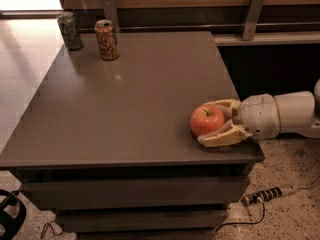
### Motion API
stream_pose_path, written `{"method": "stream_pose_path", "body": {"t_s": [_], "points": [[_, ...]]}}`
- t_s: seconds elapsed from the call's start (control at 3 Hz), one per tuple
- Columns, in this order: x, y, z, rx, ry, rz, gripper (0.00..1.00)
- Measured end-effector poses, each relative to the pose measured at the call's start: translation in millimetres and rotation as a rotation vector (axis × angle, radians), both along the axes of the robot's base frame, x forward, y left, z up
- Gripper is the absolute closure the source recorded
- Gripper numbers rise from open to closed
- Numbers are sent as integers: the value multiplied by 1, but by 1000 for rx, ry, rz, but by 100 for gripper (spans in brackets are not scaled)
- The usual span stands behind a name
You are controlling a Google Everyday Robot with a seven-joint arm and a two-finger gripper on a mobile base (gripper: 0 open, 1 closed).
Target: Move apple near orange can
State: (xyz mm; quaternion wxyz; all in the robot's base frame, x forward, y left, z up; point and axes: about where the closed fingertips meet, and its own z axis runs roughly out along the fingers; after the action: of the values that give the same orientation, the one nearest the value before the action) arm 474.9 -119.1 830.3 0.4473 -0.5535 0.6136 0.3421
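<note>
The red-orange apple (205, 118) rests on the grey table (120, 109) near its front right corner. My gripper (208, 123) reaches in from the right, with one pale finger behind the apple and one in front of it. Both fingers are closed against the apple's sides. The orange can (106, 40) stands upright at the table's far left, well apart from the apple.
A dark green-grey can (69, 31) stands left of the orange can at the far left corner. A wooden wall with metal brackets (252, 15) runs behind the table. A power strip and cable (262, 195) lie on the speckled floor at the right.
</note>
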Motion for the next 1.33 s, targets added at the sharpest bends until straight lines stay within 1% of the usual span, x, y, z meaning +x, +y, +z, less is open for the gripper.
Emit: {"method": "stream_pose_path", "body": {"t_s": [0.33, 0.67, 1.0, 1.33], "points": [[0, 2, 0, 0, 0, 4, 100], [16, 4, 16, -18, 7, -10, 100], [53, 14, 46, -69, 5, -38, 100], [99, 27, 77, -110, -8, -56, 100]]}}
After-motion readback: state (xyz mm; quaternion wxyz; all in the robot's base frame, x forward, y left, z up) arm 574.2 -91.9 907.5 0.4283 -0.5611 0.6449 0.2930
